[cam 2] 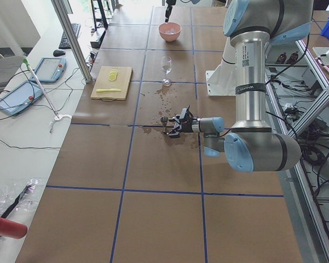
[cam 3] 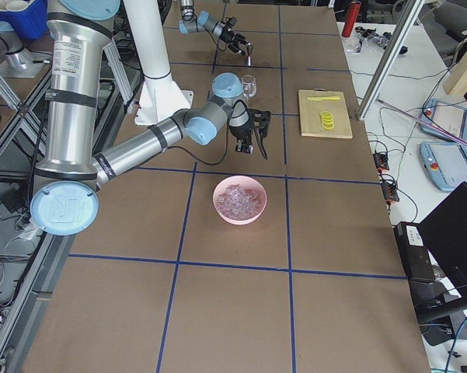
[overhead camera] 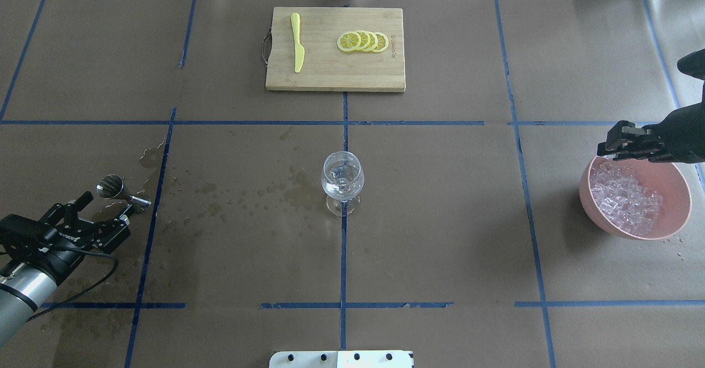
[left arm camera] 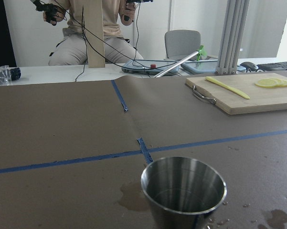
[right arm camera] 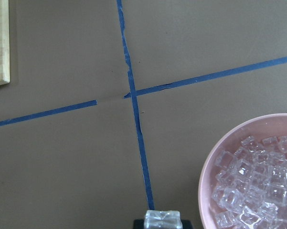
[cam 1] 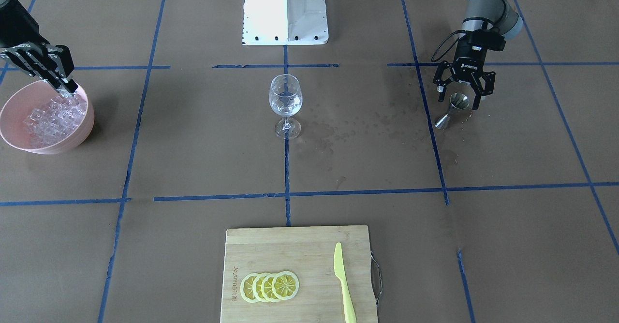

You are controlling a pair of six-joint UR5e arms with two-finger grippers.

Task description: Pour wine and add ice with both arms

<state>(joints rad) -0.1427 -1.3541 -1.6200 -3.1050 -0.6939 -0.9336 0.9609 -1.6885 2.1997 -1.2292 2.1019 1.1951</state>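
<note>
A wine glass (overhead camera: 342,180) stands at the table's middle with a little clear wine in it; it also shows in the front view (cam 1: 285,101). A pink bowl (overhead camera: 682,189) holds many clear ice cubes (overhead camera: 628,198). My right gripper (overhead camera: 607,150) hovers over the bowl's far rim, shut on one ice cube (right arm camera: 162,220). My left gripper (overhead camera: 107,209) is open, its fingers on either side of a steel jigger (overhead camera: 117,188) that stands upright on the table. The left wrist view shows the jigger's cup (left arm camera: 184,191) close up, with no liquid visible inside.
A wooden cutting board (overhead camera: 335,76) at the far side carries lemon slices (overhead camera: 363,41) and a yellow plastic knife (overhead camera: 297,43). Dark wet spots (overhead camera: 248,194) lie between jigger and glass. The white robot base (cam 1: 285,11) stands on the near side.
</note>
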